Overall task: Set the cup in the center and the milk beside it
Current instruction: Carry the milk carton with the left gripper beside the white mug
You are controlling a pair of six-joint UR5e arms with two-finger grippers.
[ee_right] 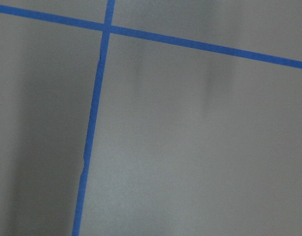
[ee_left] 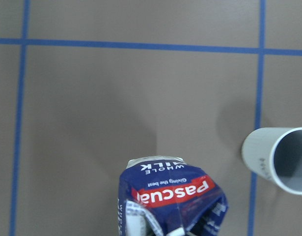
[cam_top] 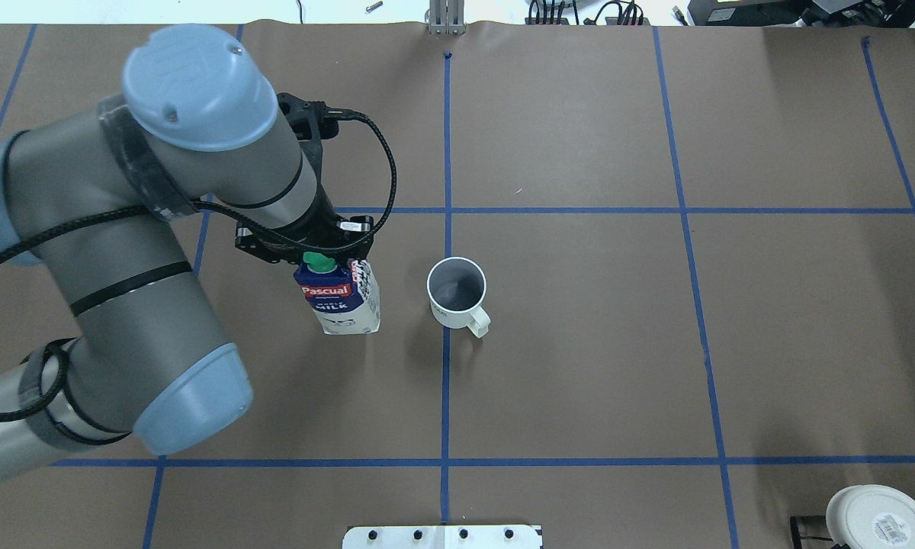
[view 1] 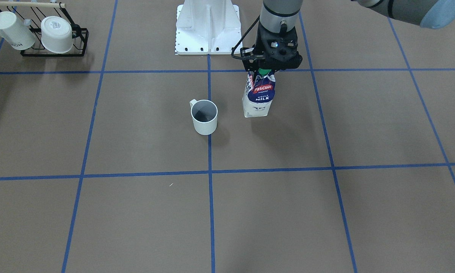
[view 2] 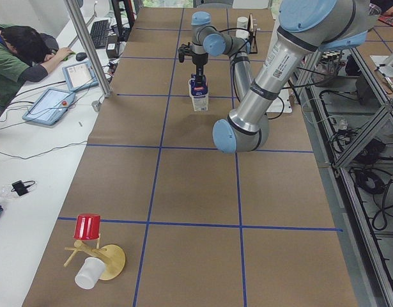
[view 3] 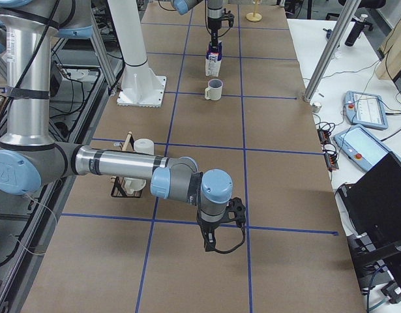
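Note:
The cup (view 1: 204, 117) is a plain white mug standing upright on the blue tape line (view 1: 209, 155) in the middle of the brown table; it also shows in the overhead view (cam_top: 457, 293) and the left wrist view (ee_left: 281, 160). The milk (view 1: 258, 98), a navy and white carton with a green cap, is upright beside the cup, about a cup's width away (cam_top: 339, 301). My left gripper (view 1: 266, 71) is shut on the carton's top from above (cam_top: 320, 259). The carton's base is clear of the table. My right gripper (view 3: 212, 242) hangs low over bare table near the robot's right end; I cannot tell whether it is open or shut.
A black wire rack (view 1: 79, 41) at the table's edge holds a lettered white mug (view 1: 13, 32) and a white cup with a marked base (view 1: 57, 34). The robot's white base plate (view 1: 208, 26) is behind the cup. A wooden stand with a red cup (view 2: 87, 227) is at the left end.

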